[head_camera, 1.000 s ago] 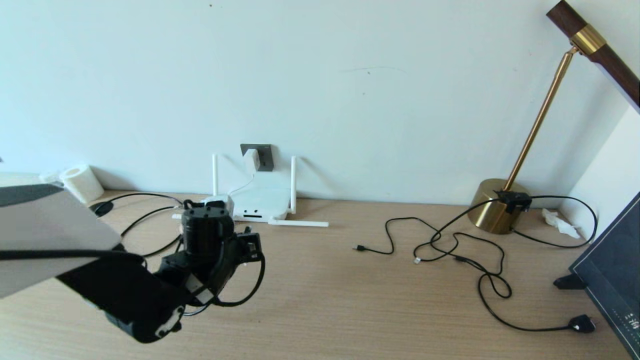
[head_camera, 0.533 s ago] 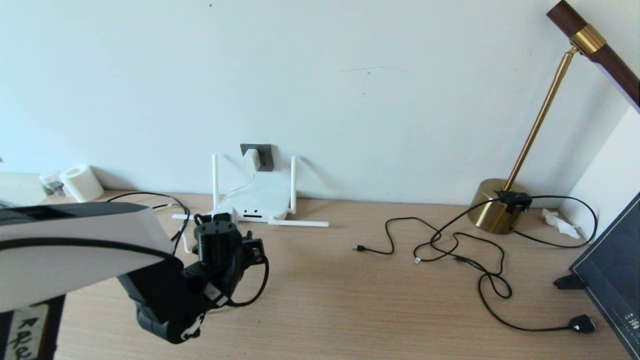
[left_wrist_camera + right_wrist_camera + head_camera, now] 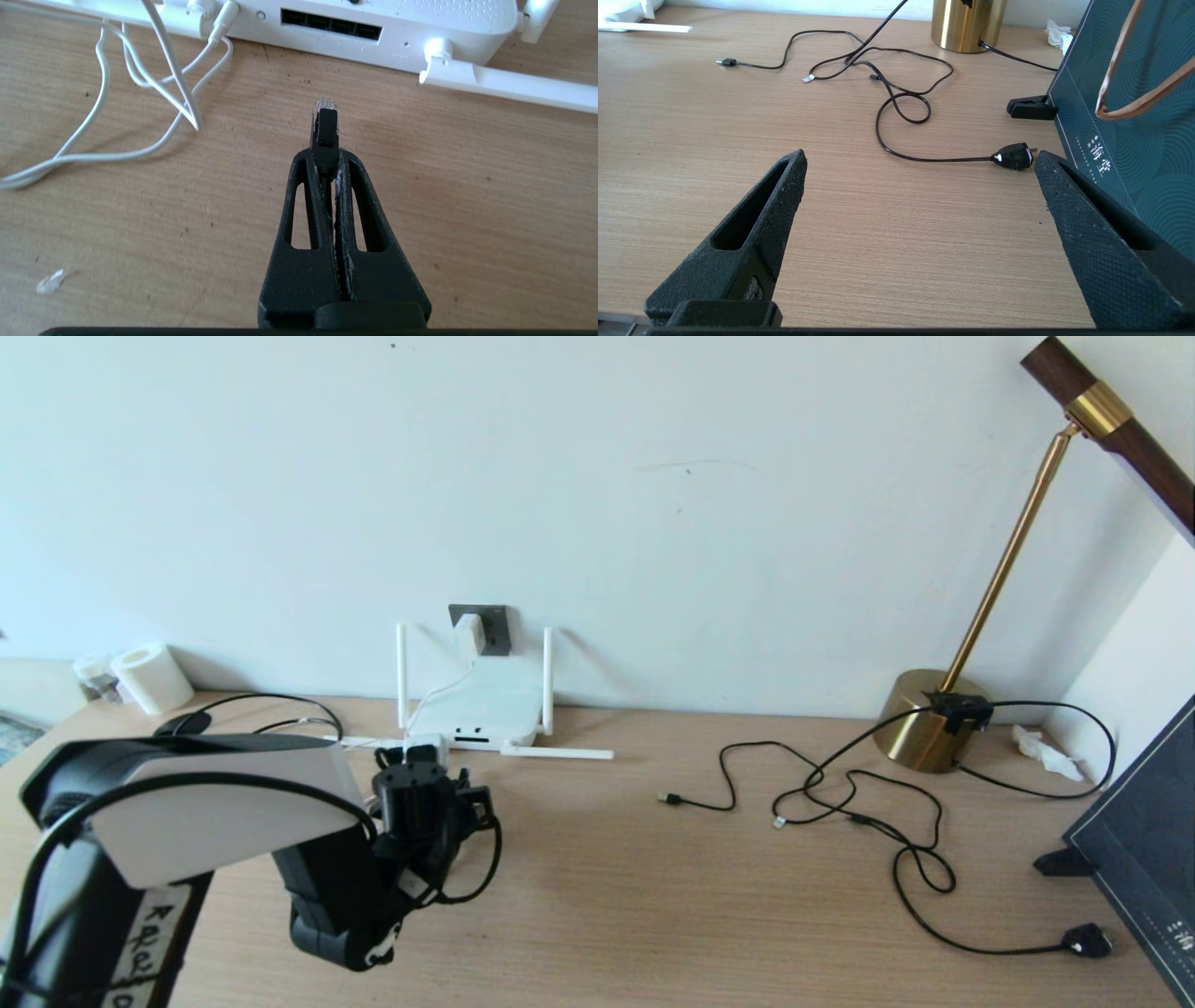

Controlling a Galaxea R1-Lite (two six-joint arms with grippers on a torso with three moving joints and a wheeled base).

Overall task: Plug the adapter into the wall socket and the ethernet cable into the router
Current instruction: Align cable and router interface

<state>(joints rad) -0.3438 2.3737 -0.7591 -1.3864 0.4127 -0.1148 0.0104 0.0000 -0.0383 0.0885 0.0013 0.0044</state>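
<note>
At desk, left of centre: left end effector (image 3: 327, 154) clamped on the ethernet cable (image 3: 325, 126), just behind the clear plug, which points at the router (image 3: 397, 18) and stands near its port row, not yet touching.
Right end effector (image 3: 920, 163): jaws spread wide, holding nothing, over bare desk (image 3: 878, 233) on the right, idle.
Adapter (image 3: 469, 635): seated in the wall socket (image 3: 493, 627); that half of the task judged done.
Router: flat on the desk near the wall, dark ports facing the arm.
Cable handling: judged light; cord limp, boot firm, clear plug rigid but brittle, latch tab easily snapped.
Hold point: the black boot, as gripped; not the clear tip.
Risk: router is light and may slide under push; a tilted plug may jam at the port mouth.
Nearby: thin white cord (image 3: 140, 79) looped beside the approach path, clear of the plug.
</note>
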